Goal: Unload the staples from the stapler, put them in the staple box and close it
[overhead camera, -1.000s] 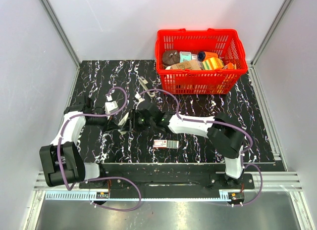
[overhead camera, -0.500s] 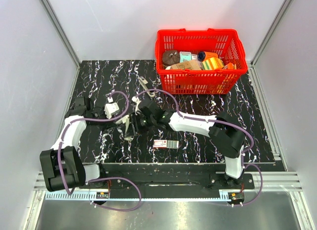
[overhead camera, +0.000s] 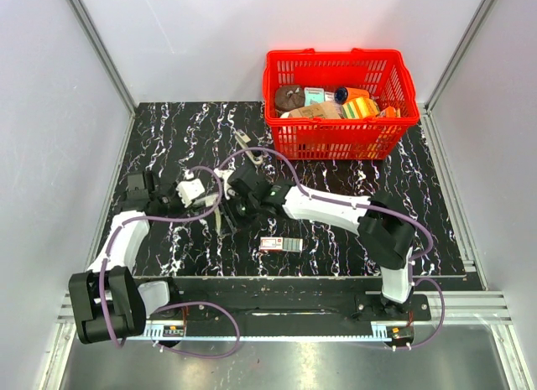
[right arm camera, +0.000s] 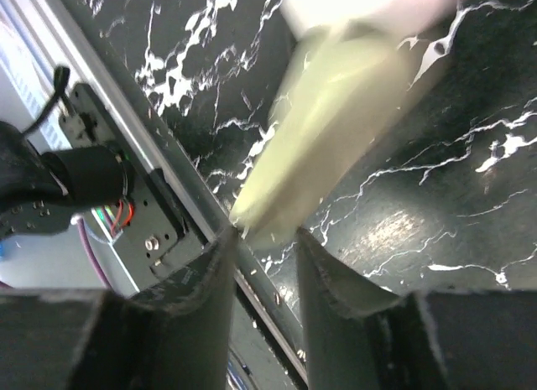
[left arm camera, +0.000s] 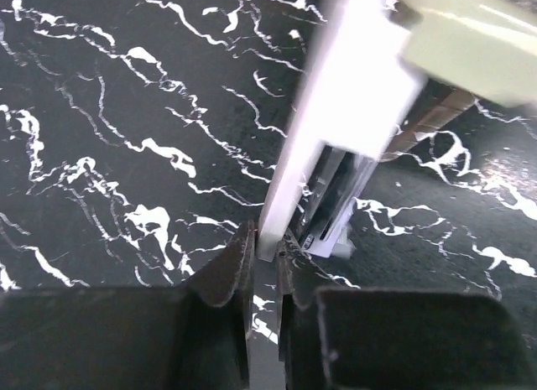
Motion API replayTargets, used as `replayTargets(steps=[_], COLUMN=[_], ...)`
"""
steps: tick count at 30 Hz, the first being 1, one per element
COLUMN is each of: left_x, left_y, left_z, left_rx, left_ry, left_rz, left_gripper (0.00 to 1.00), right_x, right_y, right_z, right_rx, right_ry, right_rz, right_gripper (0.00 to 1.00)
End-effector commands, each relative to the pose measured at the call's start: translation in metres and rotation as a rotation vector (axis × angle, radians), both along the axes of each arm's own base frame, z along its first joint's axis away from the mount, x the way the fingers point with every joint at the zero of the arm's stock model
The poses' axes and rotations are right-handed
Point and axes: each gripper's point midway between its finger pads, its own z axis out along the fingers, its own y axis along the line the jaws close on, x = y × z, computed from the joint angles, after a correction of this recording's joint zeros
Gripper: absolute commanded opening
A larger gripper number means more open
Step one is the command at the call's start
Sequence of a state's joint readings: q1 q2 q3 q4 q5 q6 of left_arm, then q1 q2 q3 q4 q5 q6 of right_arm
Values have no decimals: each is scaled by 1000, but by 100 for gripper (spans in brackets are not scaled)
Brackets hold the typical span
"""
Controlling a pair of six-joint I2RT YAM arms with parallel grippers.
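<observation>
The stapler (overhead camera: 221, 215) is held open above the black marble table between my two grippers. In the left wrist view its white metal arm (left arm camera: 336, 122) runs up and to the right, with the staple channel (left arm camera: 331, 201) beside it and the pale green lid (left arm camera: 470, 38) at the top right. My left gripper (left arm camera: 267, 239) is shut on the lower end of the white arm; in the top view this gripper (overhead camera: 210, 207) is left of the stapler. My right gripper (right arm camera: 264, 232) is closing on the tip of the pale green lid (right arm camera: 327, 130); in the top view it (overhead camera: 235, 207) is right of the stapler.
A red basket (overhead camera: 403, 120) full of items stands at the back right. A small red and white box (overhead camera: 279, 244) lies in front of the right forearm. A small metal tool (overhead camera: 244, 142) lies behind the grippers. The table's front rail (right arm camera: 159, 197) shows in the right wrist view.
My left arm has drawn back to the left and its gripper has come down slightly. The stapler's pale body now shows more between the grippers. The right gripper has shifted slightly right and toward the front.
</observation>
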State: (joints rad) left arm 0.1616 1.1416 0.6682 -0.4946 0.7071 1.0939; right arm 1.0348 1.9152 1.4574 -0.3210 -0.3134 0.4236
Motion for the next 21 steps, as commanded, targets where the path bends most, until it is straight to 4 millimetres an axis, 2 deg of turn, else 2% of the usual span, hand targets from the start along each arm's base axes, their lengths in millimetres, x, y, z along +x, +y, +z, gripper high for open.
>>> replayTargets(steps=[1,7,10,14,19,21], left_x=[65,66,58,53,40,36], left_y=[30,19,10,7,0,-4], left_z=[62,73,63,55,44,42], left_rx=[94,63,69,59,-15,-55], left_ry=[-353,-420,-388,-357,-250,-212], left_rz=[139,154,124,127,148,171], left_gripper=[0,0,0,0,0,0], right_x=[-74,-74,-70,-62,-40,-28], right_y=[-25,-23,-20,-18,-26,-30], right_z=[-27,-35,-33,-29,-22,-12], right_rx=[-210,-254,-248,-244,-252,-236], right_ry=[31,-33,-51,-83,-171,-188], right_rz=[231,222,202,168,62,8], right_gripper=[0,0,0,0,0,0])
